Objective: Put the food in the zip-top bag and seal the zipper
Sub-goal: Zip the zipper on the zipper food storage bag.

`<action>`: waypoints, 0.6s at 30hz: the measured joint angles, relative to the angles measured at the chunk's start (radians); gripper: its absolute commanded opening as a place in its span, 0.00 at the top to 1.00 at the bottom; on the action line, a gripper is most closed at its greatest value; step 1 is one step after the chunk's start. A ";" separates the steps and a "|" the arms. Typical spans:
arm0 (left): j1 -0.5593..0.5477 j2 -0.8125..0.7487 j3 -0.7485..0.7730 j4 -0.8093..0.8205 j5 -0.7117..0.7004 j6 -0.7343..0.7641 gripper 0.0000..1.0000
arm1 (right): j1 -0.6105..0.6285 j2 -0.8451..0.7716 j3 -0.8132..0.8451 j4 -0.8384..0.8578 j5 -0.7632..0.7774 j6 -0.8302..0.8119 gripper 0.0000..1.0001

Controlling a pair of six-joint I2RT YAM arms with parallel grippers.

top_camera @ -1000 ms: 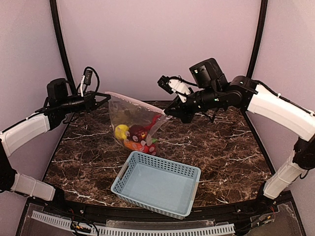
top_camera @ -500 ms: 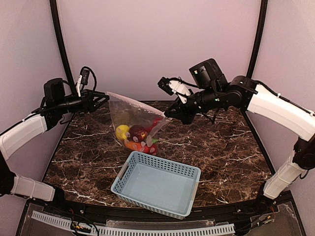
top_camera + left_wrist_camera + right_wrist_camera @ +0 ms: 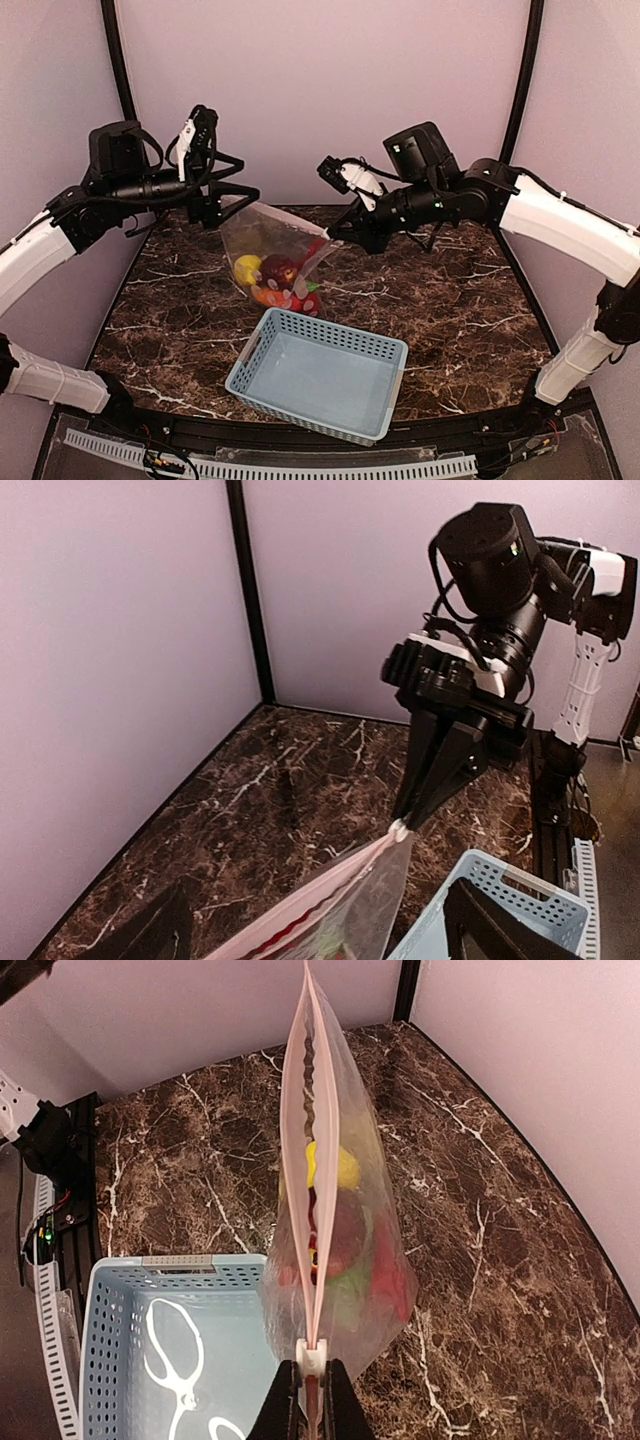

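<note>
Left gripper (image 3: pixel 228 198) springs open above the bag (image 3: pixel 275 240); right gripper (image 3: pixel 335 236) pinches the zipper (image 3: pixel 312 1357) between its fingertips, food (image 3: pixel 275 275) inside, seal not yet done.

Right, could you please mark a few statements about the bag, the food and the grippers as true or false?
1. The right gripper pinches one end of the zipper on the zip-top bag. True.
2. The left gripper clamps the bag. False: its jaws stand open.
3. The food lies in the basket. False: it is inside the bag.
4. The basket is light blue and latticed. True.
</note>
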 measured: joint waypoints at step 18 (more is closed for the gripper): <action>-0.201 0.415 0.255 -0.242 0.007 0.155 0.52 | 0.000 -0.042 -0.071 0.076 -0.017 0.002 0.98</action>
